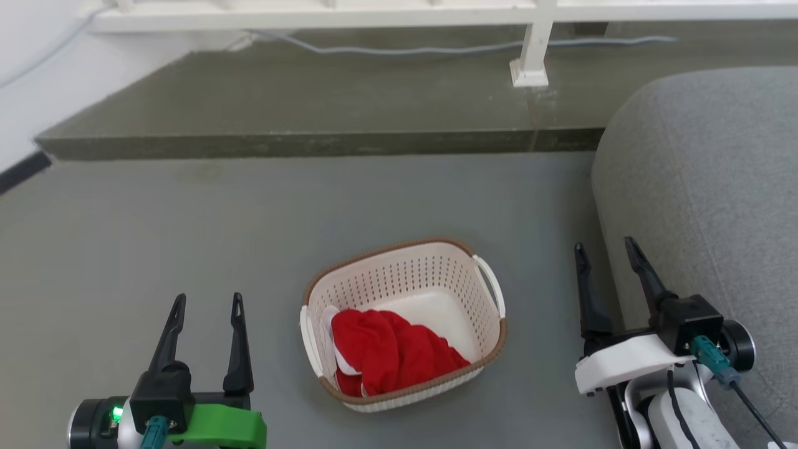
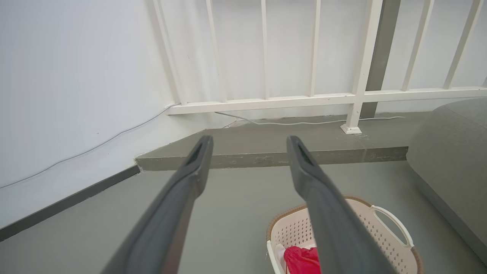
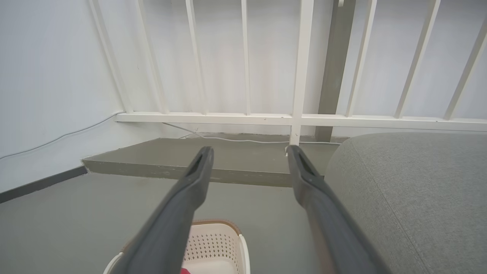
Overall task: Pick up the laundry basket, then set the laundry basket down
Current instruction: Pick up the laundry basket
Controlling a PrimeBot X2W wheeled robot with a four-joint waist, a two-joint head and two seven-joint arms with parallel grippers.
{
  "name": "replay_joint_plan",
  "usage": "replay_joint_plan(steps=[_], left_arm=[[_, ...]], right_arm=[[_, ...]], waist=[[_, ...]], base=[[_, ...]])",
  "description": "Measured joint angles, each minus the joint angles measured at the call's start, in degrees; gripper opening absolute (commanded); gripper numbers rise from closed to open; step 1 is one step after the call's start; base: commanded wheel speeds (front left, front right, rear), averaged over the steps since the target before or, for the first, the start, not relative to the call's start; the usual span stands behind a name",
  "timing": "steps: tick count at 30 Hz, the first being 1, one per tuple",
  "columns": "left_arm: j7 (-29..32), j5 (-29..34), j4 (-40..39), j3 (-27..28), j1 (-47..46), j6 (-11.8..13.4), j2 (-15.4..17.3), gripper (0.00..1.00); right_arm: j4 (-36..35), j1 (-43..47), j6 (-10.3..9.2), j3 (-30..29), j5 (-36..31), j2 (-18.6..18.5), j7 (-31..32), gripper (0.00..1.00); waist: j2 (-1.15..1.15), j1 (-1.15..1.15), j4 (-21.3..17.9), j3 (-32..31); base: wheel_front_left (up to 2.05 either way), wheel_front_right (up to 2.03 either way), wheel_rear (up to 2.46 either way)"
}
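Note:
The laundry basket (image 1: 411, 274) stands on the grey floor between my two arms, cream-white with perforated sides, a brown rim and white side handles; a red cloth (image 1: 389, 352) lies inside it. My left gripper (image 1: 207, 304) hangs open to the basket's left with nothing in it. To the basket's right my right gripper (image 1: 606, 247) is open too, close to the grey sofa. The left wrist view has the basket (image 2: 374, 232) at lower right behind my left gripper (image 2: 249, 142). Its far rim (image 3: 217, 239) sits low in the right wrist view, under my right gripper (image 3: 249, 152).
A grey sofa (image 1: 704, 181) rises at the right, close beside my right arm. A raised concrete step (image 1: 312, 106) runs across the back under a white railing (image 1: 533, 50), with a cable (image 1: 436, 47) along it. A white wall (image 1: 37, 68) closes the left.

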Motion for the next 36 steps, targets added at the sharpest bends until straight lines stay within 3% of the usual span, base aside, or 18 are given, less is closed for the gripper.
replay_joint_plan(steps=[9,17,36], left_arm=[[0.0,-0.3,0.9,0.7,-2.2,0.0,0.0,1.0],[0.0,-2.4,6.1,1.7,-6.9,0.0,-0.1,1.0],[0.0,-3.9,17.7,-0.5,-20.1,-0.5,-0.4,1.0]], right_arm=[[1.2,-2.3,0.2,-1.0,1.1,0.0,0.0,1.0],[5.1,-7.6,0.6,-2.6,1.2,-0.3,0.0,1.0],[5.5,-21.3,1.08,-3.8,1.3,-0.3,0.0,1.0]], waist=[[0.0,0.0,-0.1,5.2],[0.0,0.0,-0.4,11.9],[0.0,0.01,-0.9,26.5]], base=[[0.0,0.0,0.0],[0.0,0.0,0.0],[0.0,0.0,0.0]])
